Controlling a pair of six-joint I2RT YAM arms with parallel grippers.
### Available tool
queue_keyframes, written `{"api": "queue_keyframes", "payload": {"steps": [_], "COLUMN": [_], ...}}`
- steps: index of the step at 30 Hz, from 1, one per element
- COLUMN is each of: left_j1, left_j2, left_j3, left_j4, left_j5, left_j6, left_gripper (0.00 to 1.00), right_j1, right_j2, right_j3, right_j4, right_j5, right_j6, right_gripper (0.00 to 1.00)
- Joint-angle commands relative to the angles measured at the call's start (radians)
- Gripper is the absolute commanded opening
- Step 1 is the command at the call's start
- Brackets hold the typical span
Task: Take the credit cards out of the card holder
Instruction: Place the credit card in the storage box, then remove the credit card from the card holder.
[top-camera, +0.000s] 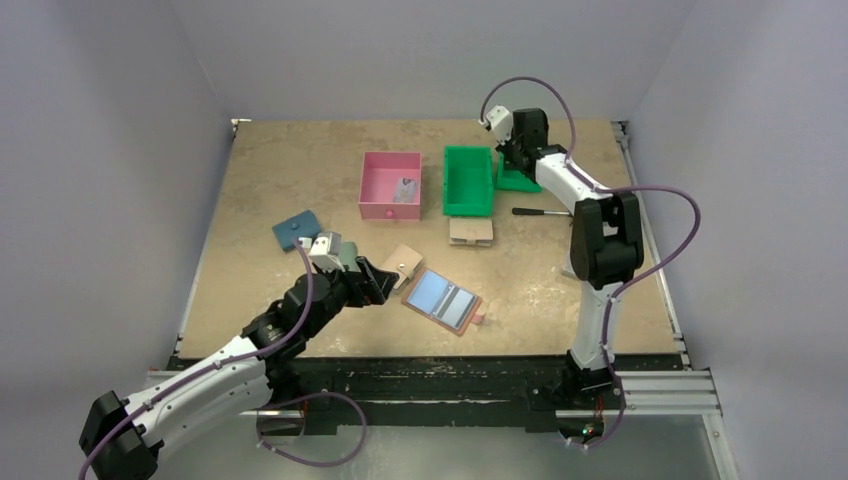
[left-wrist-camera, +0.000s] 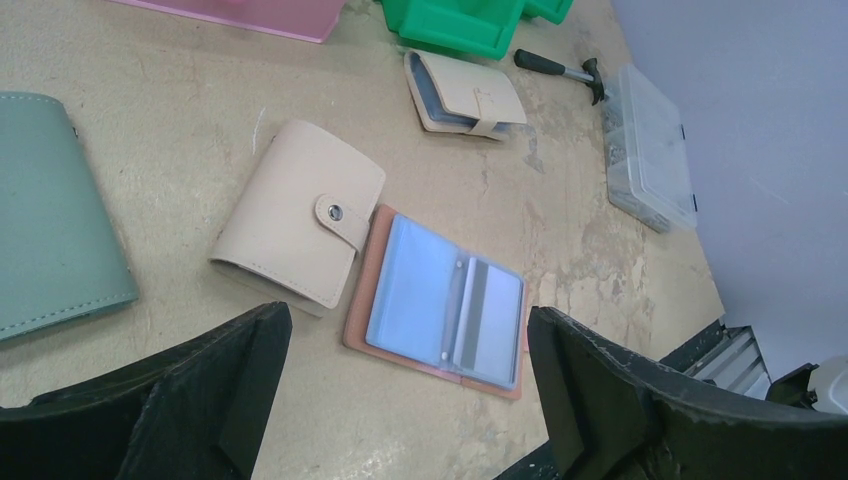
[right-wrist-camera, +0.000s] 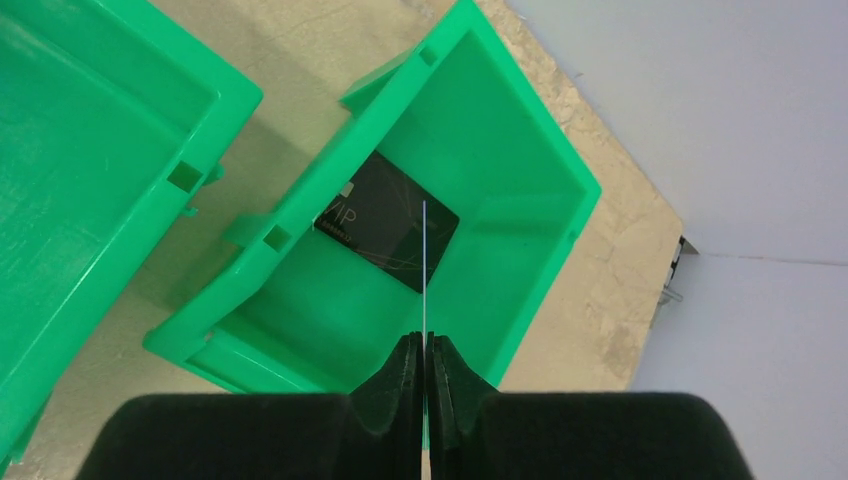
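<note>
— Top external view, item one?
— Reddish-brown leather card holder (top-camera: 443, 301): open flat on the tan bench (top-camera: 280, 170), pale blue lining up, in the near half, touching a beige snap wallet (top-camera: 403, 265) on its left.
— Left wrist view?
— Left claw (left-wrist-camera: 405, 318): jaws spread wide, nothing held; the card holder shows between its fingers. A card with a grey stripe (left-wrist-camera: 488, 315) sits in the card holder's right sleeve. Sage green wallet (left-wrist-camera: 50, 220) at far left.
— Right wrist view?
— Right claw (right-wrist-camera: 424, 342): fingers almost together, pinching a thin pale card (right-wrist-camera: 424, 260) seen edge-on, above a small green plastic bin (right-wrist-camera: 520, 170). A flat black rectangular card (right-wrist-camera: 385, 222) lies on that bin's floor — "VIP" printed on it.
— Remainder?
— Large green plastic bin (top-camera: 468, 175), pink plastic bin (top-camera: 380, 175), second beige wallet (top-camera: 470, 232), black-handled hammer (top-camera: 540, 212), all farther back on the bench.
</note>
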Motion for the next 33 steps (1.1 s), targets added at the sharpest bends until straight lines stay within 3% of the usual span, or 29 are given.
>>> {"api": "queue_keyframes", "payload": {"steps": [1, 6, 15, 25, 33], "left_j1": [0.005, 0.006, 0.006, 0.005, 0.005], "left_j2": [-0.002, -0.002, -0.021, -0.031, 0.021], "left_j3": [-0.002, -0.003, -0.003, 0.003, -0.016], "left_j4": [0.019, 0.017, 0.005, 0.007, 0.098], "left_j5": [-0.016, -0.016, -0.011, 0.021, 0.145], "left_j6": [-0.007, -0.007, -0.01, -0.016, -0.022], "left_gripper": [0.96, 0.96, 0.96, 0.96, 0.96], "right_j1": [0.012, 0.02, 0.024, 0.023, 0.021], "right_j2": [-0.005, 0.022, 0.026, -0.075, -0.276], "right_j3": [0.015, 0.018, 0.029, 0.038, -0.055], "right_j4": [0.044, 0.043, -0.021, -0.142, -0.276], "right_j5": [0.03, 0.04, -0.017, -0.201, -0.436], "right_j6": [0.018, 0.017, 0.066, 0.152, 0.166], "right_gripper": [0.1, 0.15, 0.39, 0.38, 0.38]}}
